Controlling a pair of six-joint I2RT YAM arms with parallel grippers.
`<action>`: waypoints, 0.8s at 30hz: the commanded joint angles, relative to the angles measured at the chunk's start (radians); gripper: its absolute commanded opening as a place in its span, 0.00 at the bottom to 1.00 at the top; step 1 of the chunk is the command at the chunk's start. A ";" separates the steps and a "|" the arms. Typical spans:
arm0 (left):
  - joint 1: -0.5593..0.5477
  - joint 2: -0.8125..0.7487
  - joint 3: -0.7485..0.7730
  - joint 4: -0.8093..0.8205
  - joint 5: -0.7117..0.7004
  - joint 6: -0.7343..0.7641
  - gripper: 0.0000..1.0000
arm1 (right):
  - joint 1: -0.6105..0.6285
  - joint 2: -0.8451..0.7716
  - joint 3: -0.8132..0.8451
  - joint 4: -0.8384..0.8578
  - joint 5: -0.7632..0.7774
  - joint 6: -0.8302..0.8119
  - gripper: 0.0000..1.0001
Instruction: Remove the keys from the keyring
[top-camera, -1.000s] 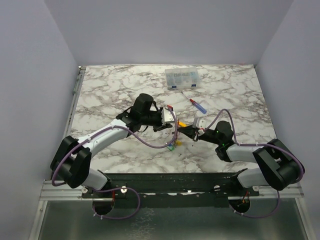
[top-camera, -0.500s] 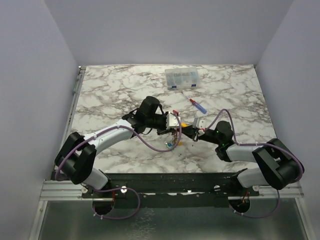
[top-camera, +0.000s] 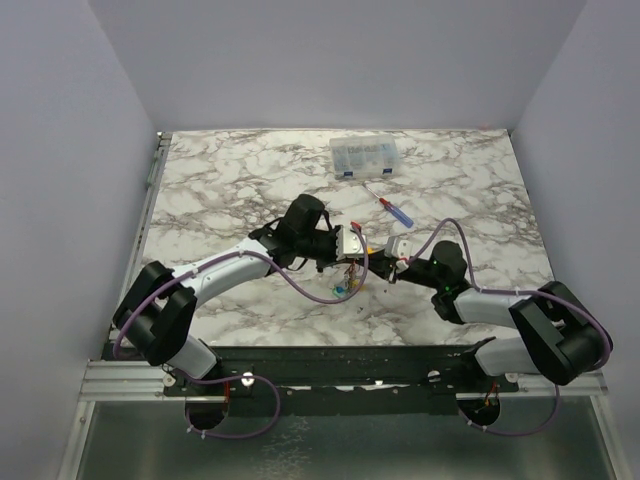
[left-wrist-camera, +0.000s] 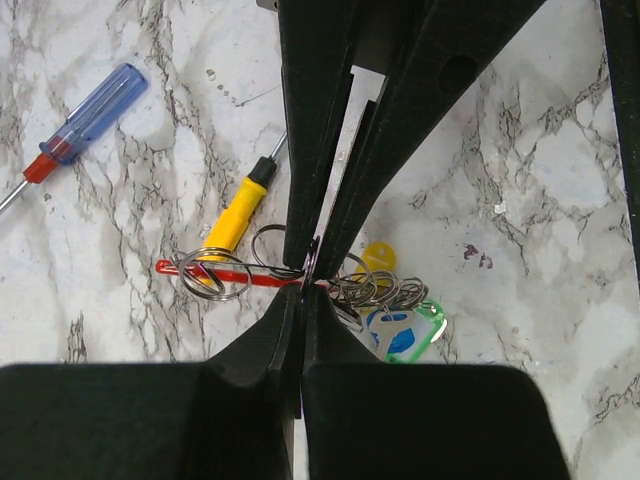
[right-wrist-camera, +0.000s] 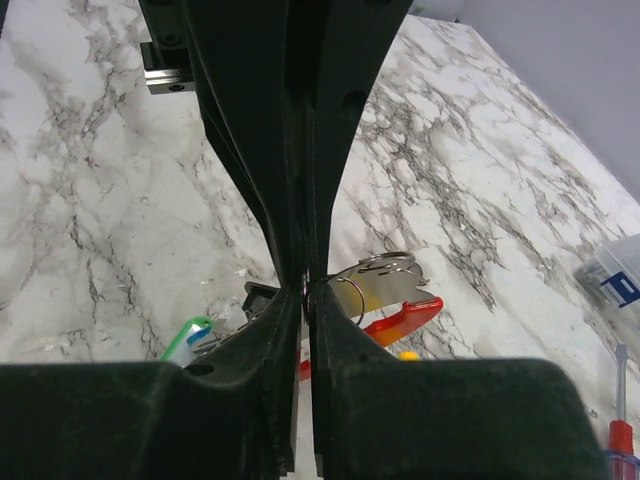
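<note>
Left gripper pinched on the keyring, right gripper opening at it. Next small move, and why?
Likely: hold the left gripper shut on the keyring at its thin metal ring and ease the right gripper, opening at the silvery end, slightly away to spread an opening. The keys hang bunched on the ring beside the left grip, so a gap there should let them slide off.

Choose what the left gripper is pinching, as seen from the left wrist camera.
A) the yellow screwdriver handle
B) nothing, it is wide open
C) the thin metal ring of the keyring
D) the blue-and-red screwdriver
C: the left gripper is shut on the thin metal ring of the keyring.
</note>
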 joint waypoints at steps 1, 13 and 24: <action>-0.023 -0.026 0.033 0.007 -0.072 0.016 0.00 | 0.006 -0.061 0.046 -0.176 0.007 -0.027 0.24; -0.098 -0.023 0.065 -0.106 -0.259 0.252 0.00 | 0.006 -0.182 0.144 -0.556 0.019 -0.063 0.25; -0.133 -0.008 0.091 -0.135 -0.328 0.333 0.00 | 0.004 -0.131 0.180 -0.560 0.029 -0.107 0.21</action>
